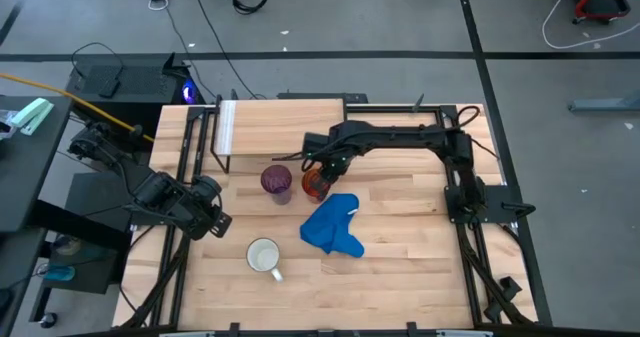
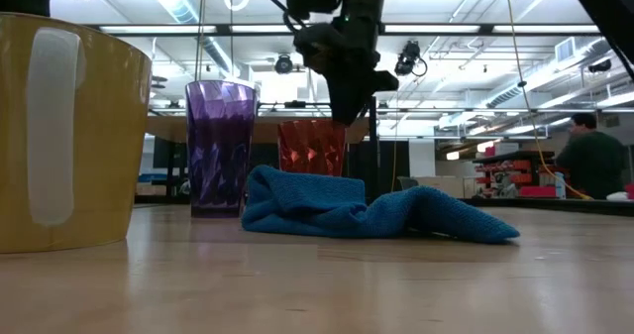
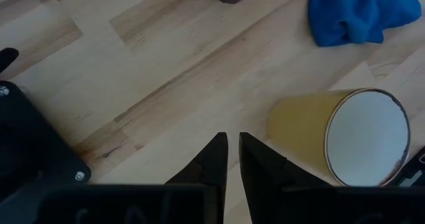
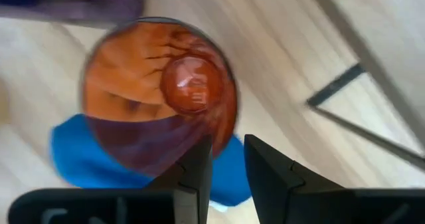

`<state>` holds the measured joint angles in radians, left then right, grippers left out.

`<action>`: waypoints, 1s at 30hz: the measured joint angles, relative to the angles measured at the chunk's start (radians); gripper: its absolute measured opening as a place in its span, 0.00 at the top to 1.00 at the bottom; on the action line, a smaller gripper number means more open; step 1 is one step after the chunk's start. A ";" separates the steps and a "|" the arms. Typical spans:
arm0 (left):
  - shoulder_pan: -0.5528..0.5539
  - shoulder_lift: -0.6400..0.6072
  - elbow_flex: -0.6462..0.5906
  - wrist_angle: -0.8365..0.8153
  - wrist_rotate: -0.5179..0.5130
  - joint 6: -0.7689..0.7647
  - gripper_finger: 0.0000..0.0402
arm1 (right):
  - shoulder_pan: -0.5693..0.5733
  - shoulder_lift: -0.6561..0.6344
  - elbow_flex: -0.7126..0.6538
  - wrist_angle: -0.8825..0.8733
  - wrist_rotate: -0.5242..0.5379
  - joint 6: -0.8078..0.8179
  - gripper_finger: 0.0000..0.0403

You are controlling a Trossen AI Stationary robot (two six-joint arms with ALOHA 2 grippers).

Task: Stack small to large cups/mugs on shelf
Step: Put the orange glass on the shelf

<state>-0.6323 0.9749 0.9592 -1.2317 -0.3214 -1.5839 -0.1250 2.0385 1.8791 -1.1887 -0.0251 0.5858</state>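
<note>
The orange translucent cup stands beside the taller purple tumbler, in front of the light-wood shelf. My right gripper reaches in from the right and is at the cup's rim, its fingers nearly together. The mug, yellowish outside and white inside, stands upright on its base nearer the near edge. My left gripper hovers shut to the mug's left and touches nothing. In the left wrist view the mug lies just beyond the left gripper. My right gripper comes from above, pointing down, onto the orange cup's rim. One finger is inside the cup and the other is outside, with the wall between them. The cup is upright; the blue cloth hides its base.
A crumpled blue cloth lies just in front of the orange cup. Black frame rails run along the table's left and right sides. Bare tabletop spreads right of the cloth. A person stands far off in the room.
</note>
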 joint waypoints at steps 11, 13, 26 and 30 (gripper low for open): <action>0.000 0.000 0.000 0.004 0.000 0.001 0.88 | -0.008 -0.007 -0.030 0.057 -0.014 0.016 0.77; 0.000 0.000 0.000 0.007 0.000 0.000 0.88 | -0.011 -0.006 -0.030 0.058 -0.014 0.022 0.77; 0.000 0.000 0.000 0.008 0.000 0.000 0.87 | -0.017 -0.009 -0.083 0.102 0.024 0.041 0.77; 0.000 0.000 0.000 0.008 0.000 0.000 0.87 | -0.017 -0.009 -0.083 0.104 0.020 0.041 0.77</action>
<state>-0.6323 0.9749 0.9592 -1.2236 -0.3214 -1.5837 -0.1417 2.0293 1.7964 -1.0842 -0.0055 0.6270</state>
